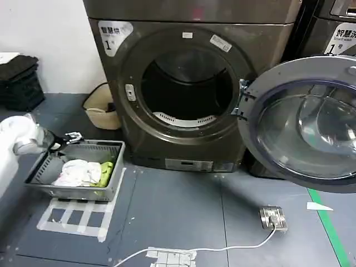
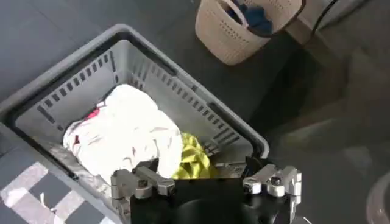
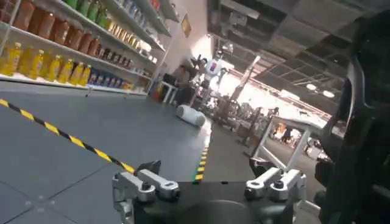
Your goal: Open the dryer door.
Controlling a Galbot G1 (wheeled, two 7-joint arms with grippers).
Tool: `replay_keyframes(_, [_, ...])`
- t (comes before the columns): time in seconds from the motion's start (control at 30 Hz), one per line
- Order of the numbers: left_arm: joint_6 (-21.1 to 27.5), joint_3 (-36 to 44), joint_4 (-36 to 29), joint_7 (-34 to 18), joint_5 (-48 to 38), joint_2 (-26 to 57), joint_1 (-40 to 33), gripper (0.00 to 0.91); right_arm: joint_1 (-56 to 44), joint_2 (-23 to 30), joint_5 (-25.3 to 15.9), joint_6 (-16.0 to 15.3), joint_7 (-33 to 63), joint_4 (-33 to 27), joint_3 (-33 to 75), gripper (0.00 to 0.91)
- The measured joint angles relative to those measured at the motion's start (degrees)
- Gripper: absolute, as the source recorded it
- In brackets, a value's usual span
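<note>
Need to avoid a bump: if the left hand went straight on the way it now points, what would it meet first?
Probably the clothes in the grey basket: the open left hand points down into it, though depth is unclear.

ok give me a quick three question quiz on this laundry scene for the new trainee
1. True or false: the dryer door is swung open, its grey inner face toward the room.
2. Which gripper hangs over the grey basket of laundry? A) left gripper B) right gripper
3. Fill in: beside the white cloth in the basket lies a ____-green cloth.

Key:
1. True; the drum opening is uncovered.
2. A; the left gripper is open above the basket. The right gripper, also open, points at distant shelves.
3. Yellow.
</note>
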Motion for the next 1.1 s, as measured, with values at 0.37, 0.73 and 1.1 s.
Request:
replay_keyframes(0.37, [0.00, 5.14, 5.36, 1.13, 5.09, -2.79, -5.10, 0.907, 0.55, 0.00, -1.11, 0.58, -0.06, 0.21, -0.67, 0.907])
replay_keyframes(0.73, [0.01, 6.35, 5.53, 0.11, 4.68, -3.00, -6.96, 0.907, 0.63, 0.00, -1.12, 0.94, -0.09, 0.62, -0.93, 0.907])
replay_keyframes(1.1, [0.00, 6.95, 6.06, 0.03, 4.38, -3.00, -8.57, 0.907, 0.62, 0.00, -1.07, 0.92, -0.13, 0.88, -1.08, 0.907])
